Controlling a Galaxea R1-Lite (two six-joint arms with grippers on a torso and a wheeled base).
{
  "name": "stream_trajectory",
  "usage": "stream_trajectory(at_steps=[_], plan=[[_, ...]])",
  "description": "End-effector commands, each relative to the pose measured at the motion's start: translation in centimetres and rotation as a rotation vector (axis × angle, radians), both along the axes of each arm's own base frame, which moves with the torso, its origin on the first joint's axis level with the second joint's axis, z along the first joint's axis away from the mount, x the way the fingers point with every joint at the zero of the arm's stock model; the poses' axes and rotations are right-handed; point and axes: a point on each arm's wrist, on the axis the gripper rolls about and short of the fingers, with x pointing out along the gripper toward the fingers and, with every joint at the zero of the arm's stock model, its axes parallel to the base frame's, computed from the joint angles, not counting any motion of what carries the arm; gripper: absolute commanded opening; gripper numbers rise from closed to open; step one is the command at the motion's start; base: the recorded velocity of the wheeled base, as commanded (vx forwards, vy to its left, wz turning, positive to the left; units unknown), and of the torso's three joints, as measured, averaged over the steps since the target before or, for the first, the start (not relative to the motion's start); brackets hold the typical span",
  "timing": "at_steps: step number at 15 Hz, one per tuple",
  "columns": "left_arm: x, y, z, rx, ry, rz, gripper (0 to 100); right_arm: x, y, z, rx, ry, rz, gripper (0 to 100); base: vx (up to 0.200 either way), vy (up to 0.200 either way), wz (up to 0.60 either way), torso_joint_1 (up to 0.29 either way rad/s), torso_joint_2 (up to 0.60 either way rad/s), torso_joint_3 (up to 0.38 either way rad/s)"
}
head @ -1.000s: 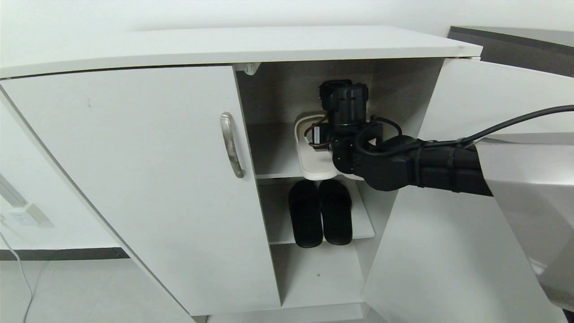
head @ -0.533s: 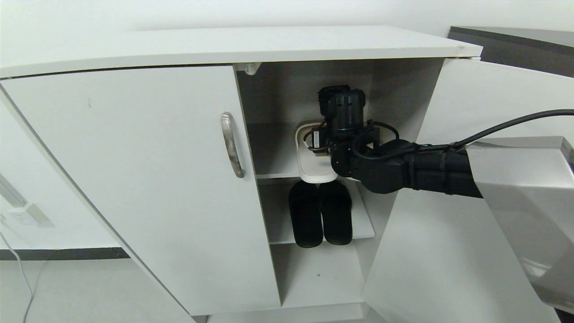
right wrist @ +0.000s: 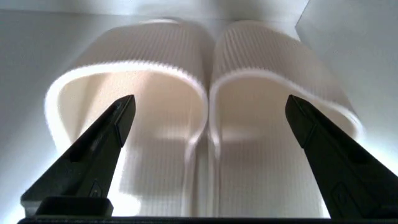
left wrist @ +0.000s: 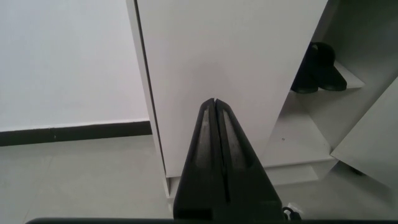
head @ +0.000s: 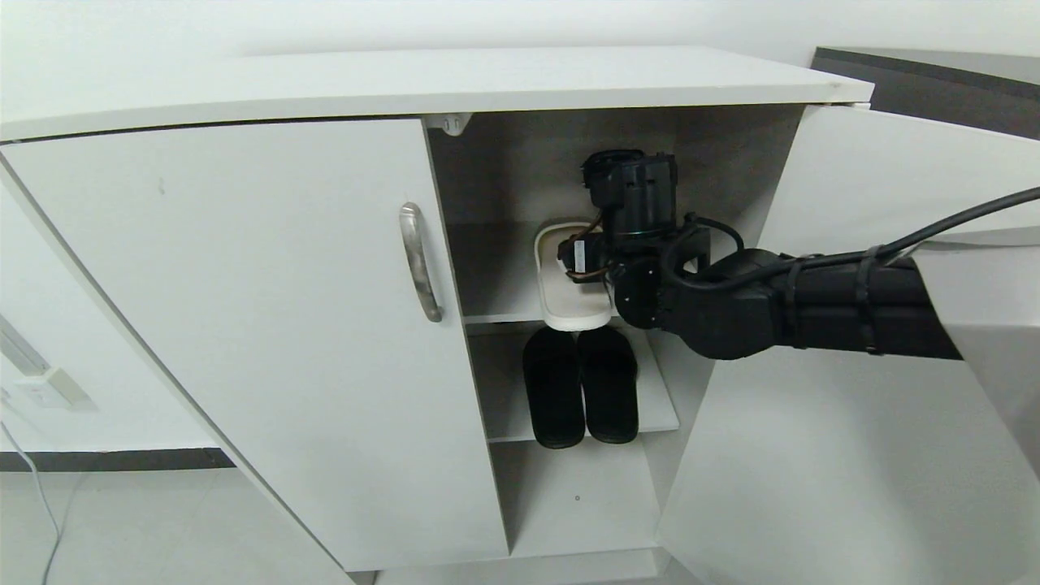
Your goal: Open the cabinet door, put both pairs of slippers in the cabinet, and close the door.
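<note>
**A:** Inside the cabinet (head: 406, 81), where do the slippers sit?

**B:** The white slippers (head: 566, 302) lie side by side on the upper shelf (head: 496, 276), heels at its front edge. The black slippers (head: 579, 386) lie side by side on the shelf below (head: 504, 402), right under the white pair.

**A:** And your right gripper (right wrist: 209, 102)?

**B:** My right arm goes in through the open side, above the upper shelf. The gripper is spread wide and holds nothing. The white pair lies just ahead of it, one finger toward each outer side. I cannot tell whether the tips touch the slippers.

**A:** The left gripper (left wrist: 213, 107)?

**B:** Outside the cabinet, low, facing the left door (head: 244, 325). Its fingers are pressed together with nothing between them.

**A:** The doors?

**B:** The left door is closed, its handle (head: 418, 260) upright near the inner edge. The right door (head: 812, 455) stands swung out, beside and below my right arm.
</note>
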Motion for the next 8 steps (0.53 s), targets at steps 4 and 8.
stream_trajectory(at_steps=[4, 8], plan=[[0.0, 0.0, 0.0, 0.000, 0.000, 0.000, 0, -7.2, -1.6, 1.8, 0.019, -0.017, 0.092, 100, 0.000, 0.000, 0.00, 0.000, 0.00, 0.000], [0.0, 0.0, 0.0, 0.001, 0.000, 0.000, 0, -12.9, -3.7, 0.9, 0.030, -0.022, 0.206, 100, 0.000, 0.000, 0.00, 0.000, 0.00, 0.000]])
